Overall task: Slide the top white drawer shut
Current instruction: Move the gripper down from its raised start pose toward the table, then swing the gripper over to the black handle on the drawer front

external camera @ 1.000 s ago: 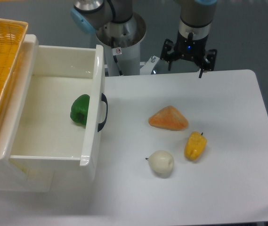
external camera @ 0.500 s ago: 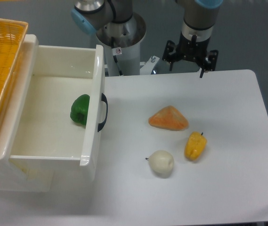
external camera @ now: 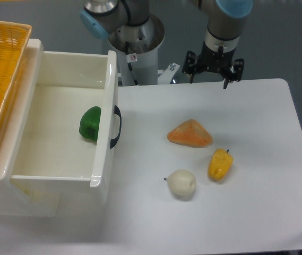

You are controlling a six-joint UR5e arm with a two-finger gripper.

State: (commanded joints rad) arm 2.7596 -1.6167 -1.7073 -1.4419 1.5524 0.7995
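Note:
The top white drawer (external camera: 109, 85) stands pulled far out of the cabinet toward the right, its black curved handle (external camera: 117, 126) facing the table. A green pepper (external camera: 91, 124) lies inside it against the front wall. My gripper (external camera: 209, 78) hangs at the table's far edge, well to the right of and behind the drawer front. Its black fingers (external camera: 225, 79) look spread apart and hold nothing. It touches nothing.
A yellow wicker basket (external camera: 2, 58) sits on top of the cabinet at the left. On the white table (external camera: 257, 133) lie an orange wedge-shaped item (external camera: 190, 133), a yellow pepper (external camera: 219, 164) and a white pear-like fruit (external camera: 181, 184). The arm's base column (external camera: 137, 48) stands behind the drawer.
The wrist has shifted slightly right and down and turned a little above the table's far edge. The drawer and the objects on the table have not moved.

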